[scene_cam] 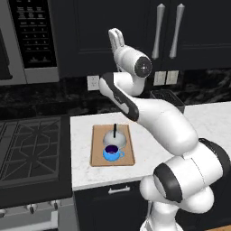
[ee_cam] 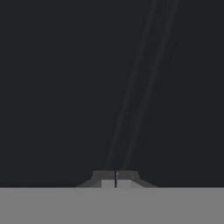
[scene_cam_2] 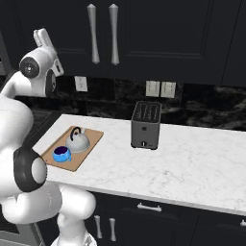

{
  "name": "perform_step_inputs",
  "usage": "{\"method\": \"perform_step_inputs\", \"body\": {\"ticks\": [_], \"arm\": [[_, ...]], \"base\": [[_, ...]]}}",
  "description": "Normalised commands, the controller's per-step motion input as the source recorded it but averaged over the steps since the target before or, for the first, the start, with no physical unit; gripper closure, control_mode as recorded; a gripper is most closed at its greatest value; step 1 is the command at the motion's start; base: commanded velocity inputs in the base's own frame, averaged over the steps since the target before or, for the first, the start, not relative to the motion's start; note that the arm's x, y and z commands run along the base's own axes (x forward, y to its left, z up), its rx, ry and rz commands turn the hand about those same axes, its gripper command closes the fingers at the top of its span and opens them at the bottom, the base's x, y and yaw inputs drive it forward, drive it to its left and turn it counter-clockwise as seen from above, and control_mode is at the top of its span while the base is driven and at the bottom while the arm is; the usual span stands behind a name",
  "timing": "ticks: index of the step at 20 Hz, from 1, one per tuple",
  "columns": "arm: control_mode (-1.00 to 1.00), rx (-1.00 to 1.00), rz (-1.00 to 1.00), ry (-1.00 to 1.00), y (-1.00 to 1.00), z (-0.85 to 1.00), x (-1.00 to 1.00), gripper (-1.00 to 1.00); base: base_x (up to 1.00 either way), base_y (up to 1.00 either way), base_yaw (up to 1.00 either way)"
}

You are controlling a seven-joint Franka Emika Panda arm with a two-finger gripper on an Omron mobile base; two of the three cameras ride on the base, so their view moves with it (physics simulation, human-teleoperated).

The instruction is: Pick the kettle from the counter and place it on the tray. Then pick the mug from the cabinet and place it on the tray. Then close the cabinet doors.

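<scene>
My gripper was raised high in front of the cabinet, its two fingers pressed together with nothing between them. In the hand view the fingertips met along a thin dark seam, facing a flat dark panel crossed by faint pale streaks. From the right base view the gripper stood in front of the cabinet doors, whose two silver bar handles hung side by side; the doors looked flush and closed.

Down on the counter, the tray lay near the left edge of the stone, just beside the stovetop. The kettle sat on the back half of the tray with its black handle upright, and the mug sat on the front half, just in front of the kettle and very close to it; I could not tell whether they touched. Both stood inside the tray's edges, with bare wood showing to either side.

The toaster stood well apart from the tray, toward the back wall. Right of it, the counter ran open and bare to its pale front edge. The microwave hung to the left of the cabinet, above the stovetop. My arm's elbow arched over the counter.
</scene>
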Motion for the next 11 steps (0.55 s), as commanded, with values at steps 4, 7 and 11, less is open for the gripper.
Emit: {"method": "perform_step_inputs", "body": {"ticks": [4, 7, 11], "arm": [[-1.00, 0.00, 0.19, 0.00, -0.21, 0.00, 0.74, 1.00], [-1.00, 0.00, 0.17, 0.00, -0.18, 0.00, 0.59, 1.00], [-1.00, 0.00, 0.01, 0.03, -0.01, 0.00, 0.11, 1.00]], "base": [[0.00, 0.00, 0.00], [0.00, 0.00, 0.00], [0.00, 0.00, 0.00]]}}
